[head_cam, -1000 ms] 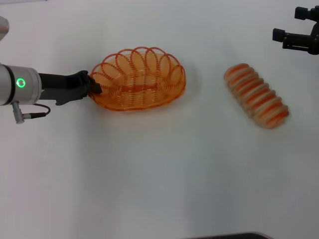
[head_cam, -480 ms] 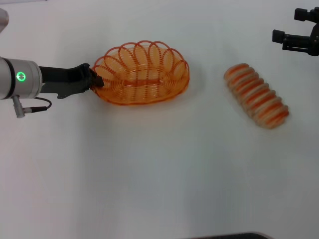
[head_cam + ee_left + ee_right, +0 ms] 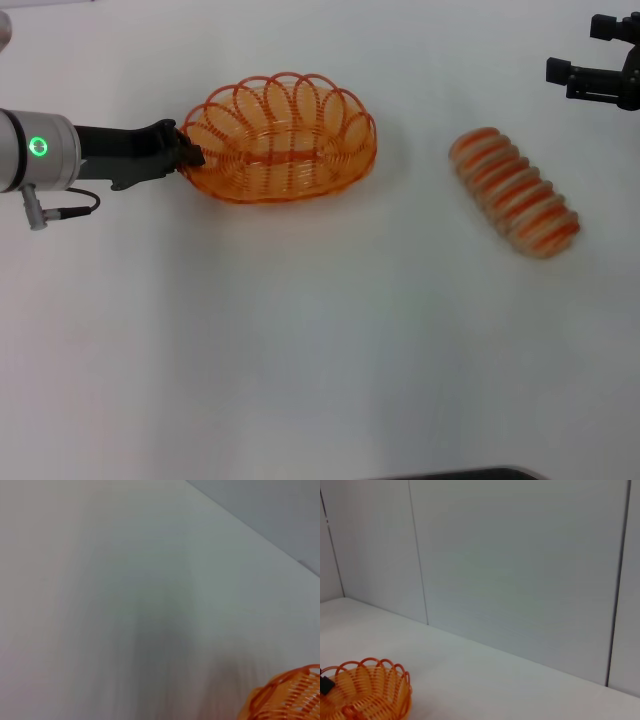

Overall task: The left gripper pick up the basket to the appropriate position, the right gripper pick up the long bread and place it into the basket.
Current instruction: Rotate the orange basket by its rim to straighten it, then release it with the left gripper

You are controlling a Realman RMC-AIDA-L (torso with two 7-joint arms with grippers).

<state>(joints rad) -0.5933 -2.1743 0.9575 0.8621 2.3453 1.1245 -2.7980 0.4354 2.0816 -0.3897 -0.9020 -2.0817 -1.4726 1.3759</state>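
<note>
The orange wire basket (image 3: 280, 140) is left of the table's middle in the head view. My left gripper (image 3: 191, 158) reaches in from the left and is shut on the loops at the basket's left end. The basket also shows in the left wrist view (image 3: 286, 695) and the right wrist view (image 3: 368, 690), where a black fingertip (image 3: 325, 684) grips its rim. The long bread (image 3: 514, 192), pale tan with orange-red stripes, lies slanted on the table at the right, untouched. My right gripper (image 3: 582, 50) hovers open at the far right corner, well apart from the bread.
The white table (image 3: 330, 340) stretches out in front of the basket and the bread. A grey panelled wall (image 3: 520, 565) stands behind the table. A dark edge (image 3: 460, 474) shows at the bottom of the head view.
My left gripper has raised the basket a little, with only a slight move sideways. The bread and my right gripper have not moved.
</note>
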